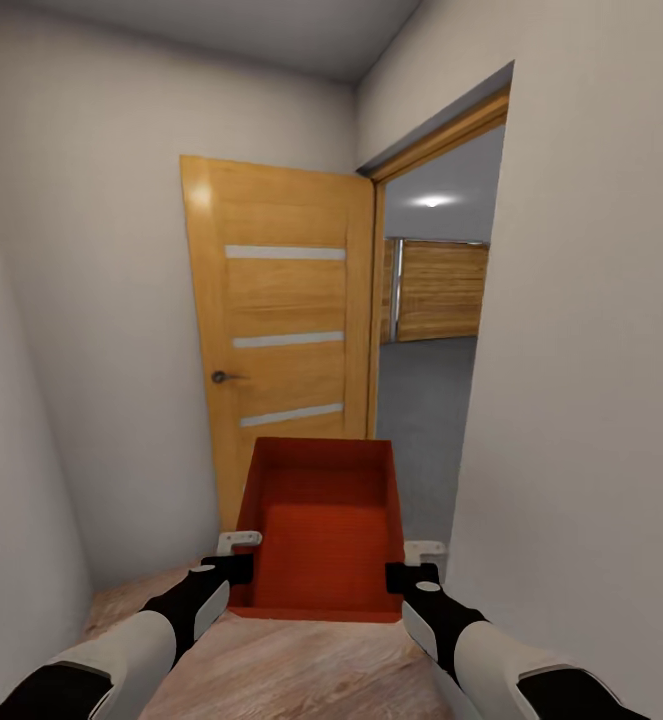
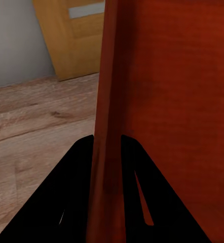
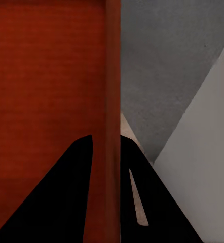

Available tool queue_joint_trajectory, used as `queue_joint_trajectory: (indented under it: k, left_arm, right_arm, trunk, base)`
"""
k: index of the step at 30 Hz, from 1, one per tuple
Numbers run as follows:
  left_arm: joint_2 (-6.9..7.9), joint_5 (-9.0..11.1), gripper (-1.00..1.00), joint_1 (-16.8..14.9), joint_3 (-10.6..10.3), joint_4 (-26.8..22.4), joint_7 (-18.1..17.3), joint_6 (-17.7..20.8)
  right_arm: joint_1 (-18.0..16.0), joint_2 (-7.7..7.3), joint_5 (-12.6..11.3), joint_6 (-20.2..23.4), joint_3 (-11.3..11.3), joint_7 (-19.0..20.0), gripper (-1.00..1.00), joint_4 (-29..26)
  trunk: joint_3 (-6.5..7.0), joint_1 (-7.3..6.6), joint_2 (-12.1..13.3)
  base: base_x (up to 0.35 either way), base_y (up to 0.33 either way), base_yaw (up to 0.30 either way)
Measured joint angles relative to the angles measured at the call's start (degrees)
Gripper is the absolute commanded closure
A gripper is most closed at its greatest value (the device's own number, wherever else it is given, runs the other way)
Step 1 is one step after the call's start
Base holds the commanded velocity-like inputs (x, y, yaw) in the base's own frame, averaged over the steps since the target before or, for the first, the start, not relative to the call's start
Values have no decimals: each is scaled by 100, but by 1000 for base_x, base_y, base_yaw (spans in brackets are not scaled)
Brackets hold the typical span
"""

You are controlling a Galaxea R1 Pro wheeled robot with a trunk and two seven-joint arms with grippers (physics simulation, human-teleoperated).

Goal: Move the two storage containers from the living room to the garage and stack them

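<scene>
Head view: narrow hallway with plain pale walls (image 1: 91,300) and light wood-plank floor (image 1: 301,670).
Container: one orange-red rectangular bin (image 1: 321,530), open-topped, thin flat walls, faintly ribbed bottom; carried between both arms above the plank floor, in front of the door.
Left gripper (image 1: 239,568): black fingers (image 2: 71,197) closed on the bin's left side wall, one inside and one outside, as the left wrist view shows.
Right gripper (image 1: 411,575): black fingers (image 3: 66,197) closed on the bin's right side wall in the same straddling manner.
Arms: white shells with black wrist sections; upper arms cut off by the lower frame edge.
Door (image 1: 281,340): honey-coloured wood grain, three narrow frosted horizontal inserts, dark lever handle (image 1: 223,377); swung open against the far wall, lower part hidden behind the bin.
Doorway (image 1: 431,330): wood-trimmed opening on the right; beyond it a grey rough-textured floor (image 1: 421,400), a wood-slatted panel (image 1: 441,290) and one round ceiling light (image 1: 431,201).
Hidden: bin's outer base and far wall exterior; room beyond visible only as a narrow strip.
</scene>
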Motion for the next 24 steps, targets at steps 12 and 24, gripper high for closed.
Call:
queue_joint_trajectory:
  k: [12,24]
  left_arm:
    - [-1,1,100,-2,-17,10,6,22]
    - [-1,1,100,-2,-16,12,6,21]
  right_arm:
    - [0,7,4,2,-19,-15,100,28]
    - [0,7,3,2,-18,-16,100,28]
  trunk:
    - [0,0,0]
    - [0,0,0]
  base:
    - [193,268,-162]
    - [197,268,-253]
